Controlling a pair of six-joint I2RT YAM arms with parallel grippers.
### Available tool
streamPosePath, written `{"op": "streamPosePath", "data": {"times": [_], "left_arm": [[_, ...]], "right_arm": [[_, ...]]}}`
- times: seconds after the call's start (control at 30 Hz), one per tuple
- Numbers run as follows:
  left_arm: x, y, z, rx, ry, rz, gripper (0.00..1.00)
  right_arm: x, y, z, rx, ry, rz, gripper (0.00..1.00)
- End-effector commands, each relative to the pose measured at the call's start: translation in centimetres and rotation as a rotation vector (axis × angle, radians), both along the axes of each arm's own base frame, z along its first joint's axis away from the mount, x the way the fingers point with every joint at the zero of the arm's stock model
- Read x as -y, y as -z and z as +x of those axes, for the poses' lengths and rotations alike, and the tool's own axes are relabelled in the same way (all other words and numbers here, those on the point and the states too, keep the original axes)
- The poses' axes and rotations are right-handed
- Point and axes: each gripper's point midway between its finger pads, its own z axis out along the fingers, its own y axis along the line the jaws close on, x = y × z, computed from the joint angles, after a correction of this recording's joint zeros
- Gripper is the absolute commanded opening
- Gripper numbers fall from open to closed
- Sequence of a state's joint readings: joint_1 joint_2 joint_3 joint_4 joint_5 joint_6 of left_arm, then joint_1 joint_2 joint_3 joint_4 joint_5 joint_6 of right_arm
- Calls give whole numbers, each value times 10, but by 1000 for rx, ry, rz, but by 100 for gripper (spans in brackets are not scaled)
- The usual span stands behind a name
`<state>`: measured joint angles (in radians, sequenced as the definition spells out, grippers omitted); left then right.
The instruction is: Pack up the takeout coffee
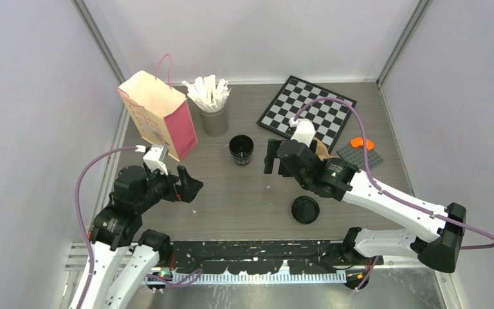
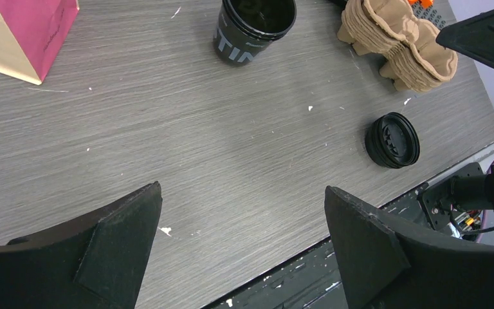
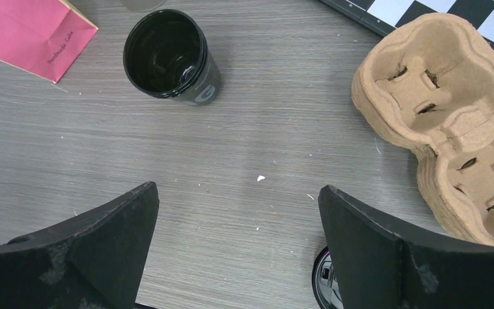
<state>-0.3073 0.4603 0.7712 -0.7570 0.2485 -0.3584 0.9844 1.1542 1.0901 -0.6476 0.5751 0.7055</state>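
1. Black stuff is what counts here. We can spot one black paper cup (image 1: 241, 149) standing upright with no cover, around the middle of the tabletop (image 1: 244, 193) and a bit toward the far edge. It's just in front of the grey cup of white stirrers (image 1: 213, 114).
2. The black lid (image 1: 305, 210) lies flat close to the near edge, right of centre, well apart from the cup.
3. The brown pulp carrier (image 3: 447, 122) sits toward the right edge, near the chessboard (image 1: 309, 111). Both holes look empty from the right wrist camera. From above, the right arm hides most of it.
4. The pink paper bag (image 1: 161, 116) stands up by the far left corner. We can't see inside it.
5. The left fingers (image 2: 122, 238) are spread wide with nothing between them, hanging over the near left part of the tabletop. The right fingers (image 3: 103, 238) are wide apart too and empty, above the bare wood between the cup and the carrier.
6. Progress, as we read it, is basically zero: cup open, lid off on its own, carrier empty.
7. Our guess at what's left is to get the lid onto the cup, drop the cup into a carrier hole, and maybe put the lot in the bag. We only see one cup, so we can't say if more are coming.
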Motion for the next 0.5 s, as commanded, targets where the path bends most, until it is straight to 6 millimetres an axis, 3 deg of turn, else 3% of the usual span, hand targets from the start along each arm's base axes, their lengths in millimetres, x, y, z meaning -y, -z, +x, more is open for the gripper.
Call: {"op": "streamPosePath", "data": {"times": [0.0,0.17,0.33,0.47], "left_arm": [[0,-2,6,16,-8,-1,100],[0,-2,6,15,-8,-1,100],[0,-3,6,21,-10,-5,100],[0,-3,5,23,-9,-5,100]], "right_arm": [[-3,-21,9,71,28,63,99],[-11,-23,14,82,25,80,99],[-12,-28,32,137,75,22,98],[-34,-31,52,160,54,-18,93]]}}
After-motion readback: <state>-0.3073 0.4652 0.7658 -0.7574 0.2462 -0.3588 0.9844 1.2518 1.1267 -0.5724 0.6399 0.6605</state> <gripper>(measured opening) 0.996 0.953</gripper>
